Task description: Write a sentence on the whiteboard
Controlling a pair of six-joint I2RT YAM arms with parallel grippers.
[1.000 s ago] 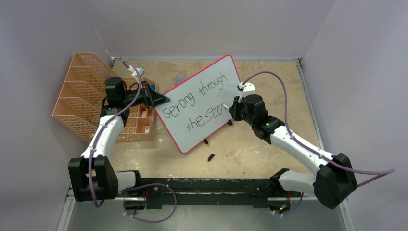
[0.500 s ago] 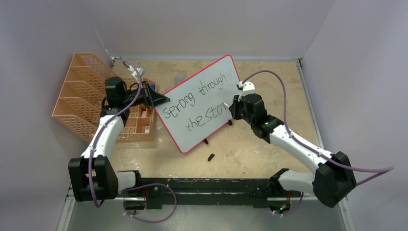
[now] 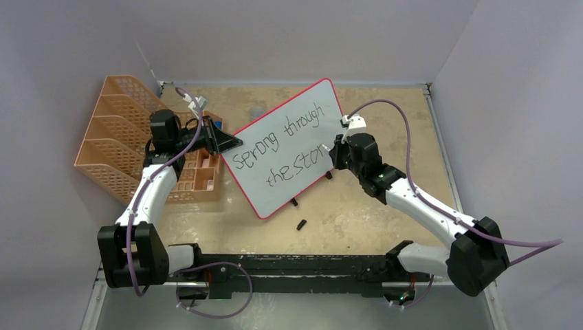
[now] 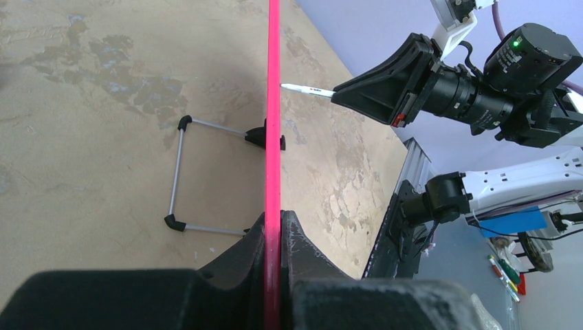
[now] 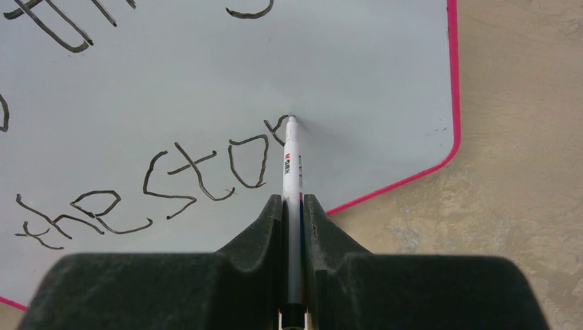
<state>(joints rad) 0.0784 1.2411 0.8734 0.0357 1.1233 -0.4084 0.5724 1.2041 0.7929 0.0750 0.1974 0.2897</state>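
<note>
The whiteboard (image 3: 289, 148) stands tilted on the table, its pink frame (image 4: 274, 103) edge-on in the left wrist view. My left gripper (image 3: 230, 142) (image 4: 275, 214) is shut on the board's left edge. The sentence (image 3: 265, 146) (image 5: 194, 167) reads "serong through / the sto", with a short stroke begun after the "o". My right gripper (image 3: 332, 152) (image 5: 293, 198) is shut on a white marker (image 5: 292, 161) (image 4: 306, 89). The marker's tip touches the board at that last stroke.
An orange mesh file rack (image 3: 113, 137) and a small orange organizer (image 3: 199, 175) sit left of the board. A black cap (image 3: 300, 224) lies on the table in front. The board's wire stand (image 4: 180, 175) rests behind it. Purple walls enclose the table.
My right gripper has shifted slightly up and right with the marker on the board, adding a short stroke after "sto". The left arm and the board have not moved.
</note>
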